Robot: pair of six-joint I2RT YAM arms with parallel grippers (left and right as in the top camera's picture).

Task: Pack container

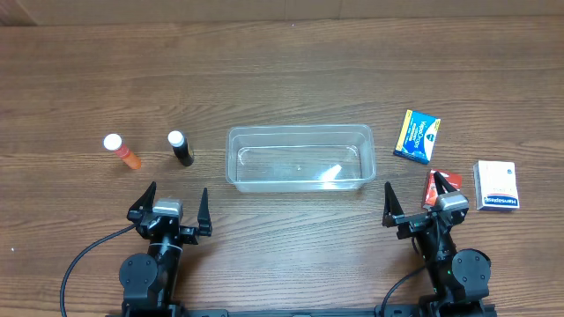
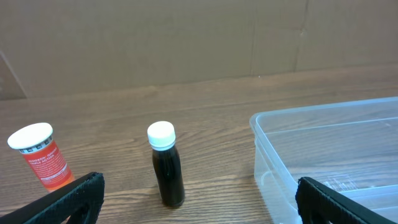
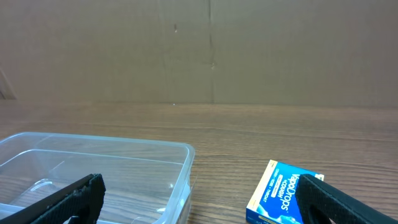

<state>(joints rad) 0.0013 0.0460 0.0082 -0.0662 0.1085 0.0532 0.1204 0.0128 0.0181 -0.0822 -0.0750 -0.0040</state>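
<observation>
Our left gripper (image 1: 178, 188) and right gripper (image 1: 421, 187) gape wide; the container (image 1: 300, 158) lies ahead between them; we can read the blue box (image 1: 417, 136).

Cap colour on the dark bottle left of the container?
White cap on the dark bottle; left wrist view shows it best.

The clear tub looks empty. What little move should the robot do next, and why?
Probably ease the left end effector forward to the black bottle. It is open, the bottle stands upright just ahead of it, and the container beside the bottle holds nothing yet.
</observation>
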